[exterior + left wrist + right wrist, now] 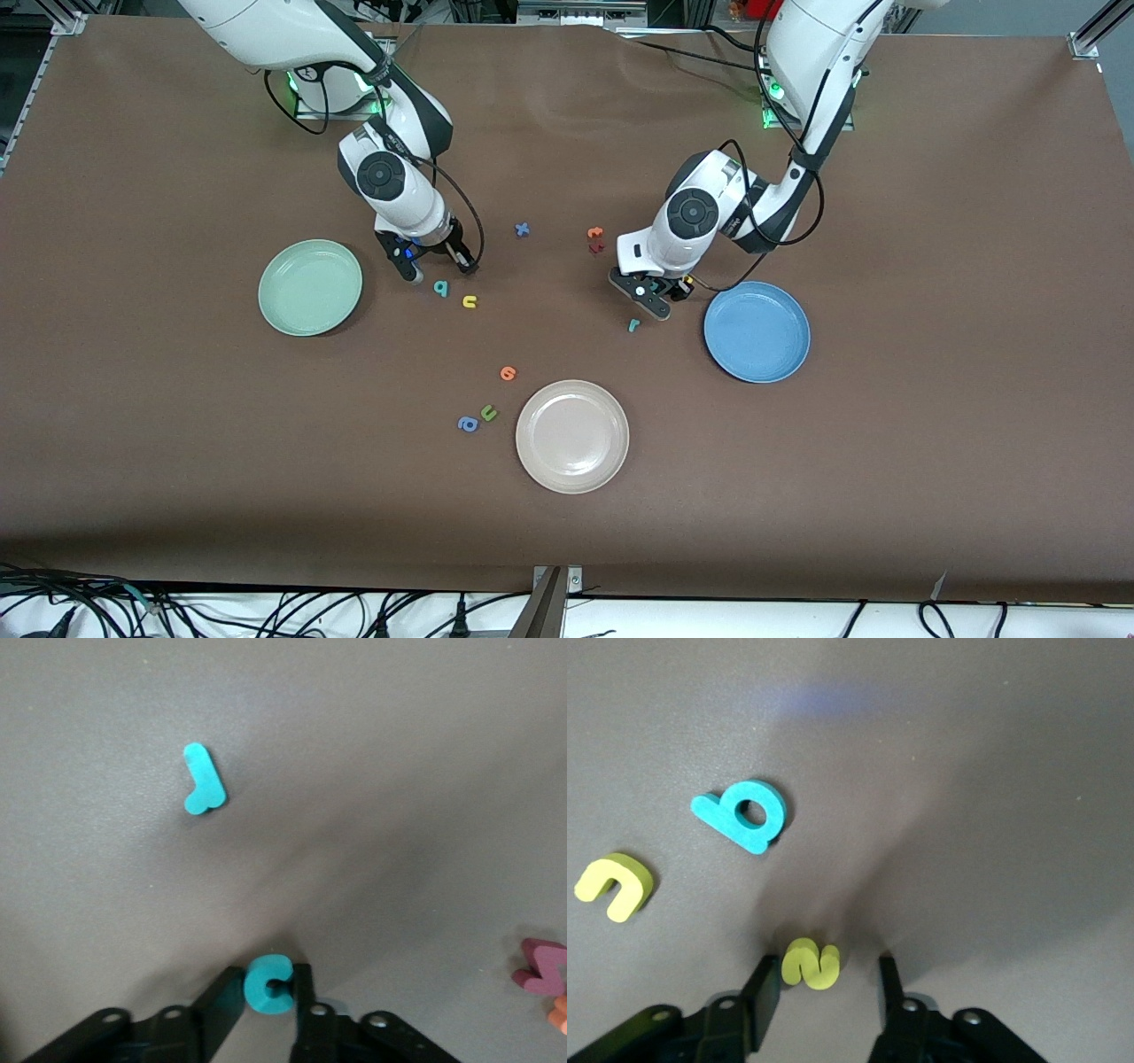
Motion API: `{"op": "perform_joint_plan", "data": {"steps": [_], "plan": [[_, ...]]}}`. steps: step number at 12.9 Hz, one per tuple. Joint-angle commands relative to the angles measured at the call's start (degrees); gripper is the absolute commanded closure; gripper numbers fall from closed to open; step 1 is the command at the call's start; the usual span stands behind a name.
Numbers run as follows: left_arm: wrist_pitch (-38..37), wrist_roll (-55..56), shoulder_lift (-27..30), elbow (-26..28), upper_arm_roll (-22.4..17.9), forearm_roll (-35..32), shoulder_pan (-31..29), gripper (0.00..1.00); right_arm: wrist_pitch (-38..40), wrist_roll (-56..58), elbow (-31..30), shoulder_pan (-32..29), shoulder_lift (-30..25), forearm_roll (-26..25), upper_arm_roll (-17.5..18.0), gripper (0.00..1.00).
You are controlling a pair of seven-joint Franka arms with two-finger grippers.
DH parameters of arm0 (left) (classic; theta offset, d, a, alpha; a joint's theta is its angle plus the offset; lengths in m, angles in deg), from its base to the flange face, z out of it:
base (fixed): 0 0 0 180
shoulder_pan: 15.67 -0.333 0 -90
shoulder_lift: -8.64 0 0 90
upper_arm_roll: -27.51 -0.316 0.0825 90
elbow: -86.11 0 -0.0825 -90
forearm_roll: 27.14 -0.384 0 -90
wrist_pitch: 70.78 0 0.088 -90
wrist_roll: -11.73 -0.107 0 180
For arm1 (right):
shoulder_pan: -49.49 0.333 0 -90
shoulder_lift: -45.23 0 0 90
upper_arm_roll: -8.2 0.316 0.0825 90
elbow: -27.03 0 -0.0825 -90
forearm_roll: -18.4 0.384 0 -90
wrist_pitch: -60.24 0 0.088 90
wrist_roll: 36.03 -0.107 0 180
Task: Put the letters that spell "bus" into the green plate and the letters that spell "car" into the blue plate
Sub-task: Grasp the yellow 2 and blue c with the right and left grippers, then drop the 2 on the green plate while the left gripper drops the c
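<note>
My left gripper [267,979] is shut on the teal "c" [266,985], low over the table beside the blue plate [757,331]. The teal "r" [204,780] lies loose close by, also seen as the teal "r" [633,325] in the front view. My right gripper [827,970] is open and straddles the yellow "s" [809,964]; one finger touches it and a gap stays to the other. The teal "b" [744,815] and yellow "u" [616,886] lie just past it, near the green plate [310,287]. In the front view the right gripper [440,268] and left gripper [654,301] are both down at the table.
A beige plate [572,436] sits nearest the front camera, with an orange letter [508,373], a green "u" [488,412] and a blue "a" [468,424] beside it. A blue "x" [523,229], an orange letter [594,233] and a maroon letter [596,248] lie between the arms.
</note>
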Motion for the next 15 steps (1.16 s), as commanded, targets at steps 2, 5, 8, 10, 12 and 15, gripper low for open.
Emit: {"op": "perform_joint_plan", "data": {"steps": [2, 5, 8, 10, 12, 15], "plan": [[0.8, -0.5, -0.7, -0.2, -0.3, -1.8, -0.1, 0.84, -0.5, 0.2, -0.8, 0.5, 0.3, -0.8, -0.2, 0.97], [-2.3, -0.2, 2.8, -0.3, -0.7, -1.8, -1.3, 0.83, 3.1, 0.8, -0.1, 0.3, -1.4, -1.0, -0.3, 0.98], [-13.8, -2.6, 6.1, -4.3, -0.9, -3.3, -5.5, 0.82, 14.4, 5.7, 2.1, 0.0, -7.5, -1.1, -1.9, 0.98], [-16.7, -6.8, 6.4, -6.2, -0.7, -8.0, -9.5, 0.82, 22.2, 12.0, 3.8, 0.0, -10.2, -1.1, -4.6, 0.98], [-16.6, -11.5, 6.2, -6.3, -0.7, -11.1, -12.3, 0.77, 26.3, 20.7, 4.2, 0.0, -11.9, -1.1, -8.7, 0.98], [-16.6, -12.5, 6.5, -6.6, -0.4, -13.1, -13.2, 0.0, 27.7, 37.0, 3.9, 0.0, -12.2, -1.1, -17.1, 0.98]]}}
